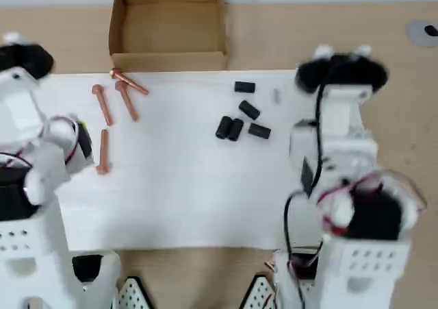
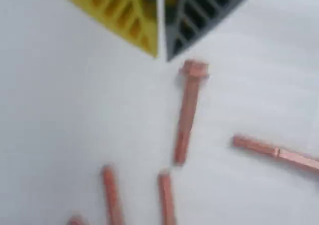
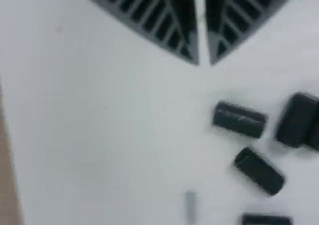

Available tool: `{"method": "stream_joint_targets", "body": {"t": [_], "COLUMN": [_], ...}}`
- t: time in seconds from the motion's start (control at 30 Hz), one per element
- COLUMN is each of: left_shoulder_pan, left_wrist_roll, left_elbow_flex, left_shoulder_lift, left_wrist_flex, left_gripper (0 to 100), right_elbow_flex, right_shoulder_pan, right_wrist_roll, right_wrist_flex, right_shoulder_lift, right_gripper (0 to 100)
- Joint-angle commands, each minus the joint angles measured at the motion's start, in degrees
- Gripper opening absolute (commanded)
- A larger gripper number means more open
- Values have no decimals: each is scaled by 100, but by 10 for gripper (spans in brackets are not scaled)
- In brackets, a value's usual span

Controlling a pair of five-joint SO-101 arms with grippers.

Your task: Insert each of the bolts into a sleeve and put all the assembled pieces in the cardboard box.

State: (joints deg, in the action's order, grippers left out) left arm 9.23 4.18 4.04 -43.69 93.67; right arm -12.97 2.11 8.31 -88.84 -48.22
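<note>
From above, the cardboard box (image 1: 168, 61) stands open at the far edge of the table (image 1: 274, 35), touching the white sheet (image 1: 178, 186). Its top is cut off by the picture's edge. Four bolts (image 1: 102, 105) can be counted loose on the sheet's left part, near the box. Two heads crowd together there and blur, so the count is unsure. Five sleeves (image 1: 249, 109) lie in a loose cluster right of centre, apart from the bolts. The left arm (image 1: 27, 151) overlaps the sheet's left edge just beside the nearest bolt, and the right arm (image 1: 342, 151) covers its right side.

At the left wrist, the left gripper (image 2: 162, 53) has one yellow and one dark finger. The tips are drawn nearly together with only a sliver between them, holding nothing, just beside the head of one bolt (image 2: 187, 112). Other bolts around it are blurred and cut off at the edges.

At the right wrist, the right gripper (image 3: 202, 60) is likewise narrowed to a sliver and empty, above bare sheet near one sleeve (image 3: 240, 119). Four more sleeves lie beyond it, two of them cut off. A small grey mark (image 3: 190, 205) on the sheet is too blurred to identify.
</note>
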Motion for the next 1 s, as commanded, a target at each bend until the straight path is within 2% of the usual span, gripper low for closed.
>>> {"method": "stream_joint_targets", "body": {"t": [0.0, 0.13, 0.27, 0.47, 0.5, 0.6, 0.7, 0.83, 0.97], "left_shoulder_pan": [70, 70, 738, 1389, 1415, 1424, 1424, 1556, 2127], "left_wrist_roll": [501, 686, 1020, 1081, 1213, 1960, 2778, 3068, 3411], "left_elbow_flex": [-967, -1196, -1196, -1143, -1116, -862, -580, -316, 141], "left_shoulder_lift": [119, 418, 1262, 2404, 2492, 2642, 2756, 2853, 2853], "left_wrist_flex": [18, 9, 26, 501, 527, 510, 422, 44, -545], "left_gripper": [10, 28, 55, 53, 53, 53, 53, 53, 53], "right_elbow_flex": [2396, 4189, 5253, 5007, 4840, 4127, 3582, 3363, 3301], "right_shoulder_pan": [479, 778, 804, 1112, 1209, 1552, 1815, 1859, 1859], "right_wrist_roll": [325, 422, 431, 378, 149, -1301, -2277, -2743, -3305], "right_wrist_flex": [-949, -1363, -1363, -1363, -1354, -1310, -1301, -1310, -1354], "right_shoulder_lift": [1262, 2589, 3635, 4163, 4189, 4321, 4514, 4664, 4822], "right_gripper": [9, 9, 9, 9, 9, 9, 9, 9, 9]}}
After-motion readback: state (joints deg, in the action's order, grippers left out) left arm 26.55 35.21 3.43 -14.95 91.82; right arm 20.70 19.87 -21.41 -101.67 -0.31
